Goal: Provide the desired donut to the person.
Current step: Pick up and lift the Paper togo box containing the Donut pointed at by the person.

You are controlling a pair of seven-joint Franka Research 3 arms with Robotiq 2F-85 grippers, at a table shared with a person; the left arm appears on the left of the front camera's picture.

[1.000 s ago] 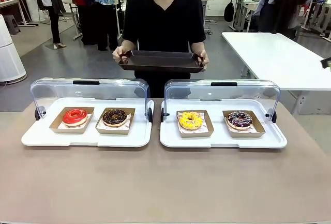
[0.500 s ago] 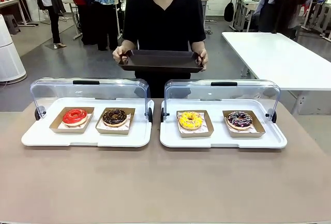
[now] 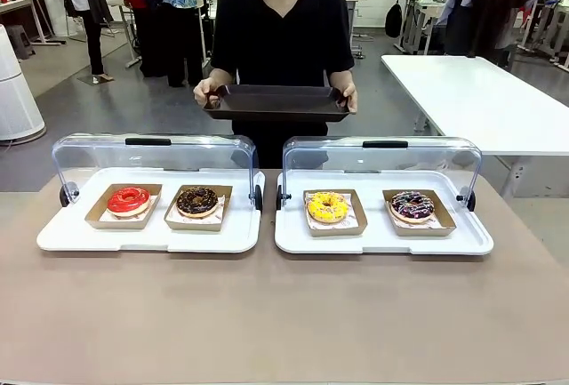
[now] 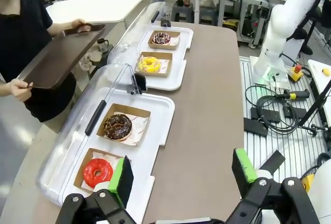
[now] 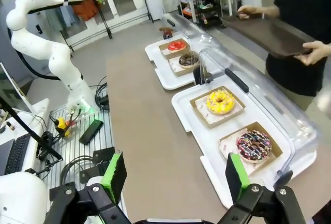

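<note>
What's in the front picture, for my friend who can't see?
A person holds a dark tray beyond the table. Nearer, two white cases stand open: left case with red donut and chocolate donut, right case with yellow donut and sprinkled donut.

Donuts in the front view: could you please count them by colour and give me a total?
Red donut: 1
Brown donut: 1
Yellow donut: 1
Pink-striped donut: 1
Total: 4
</note>
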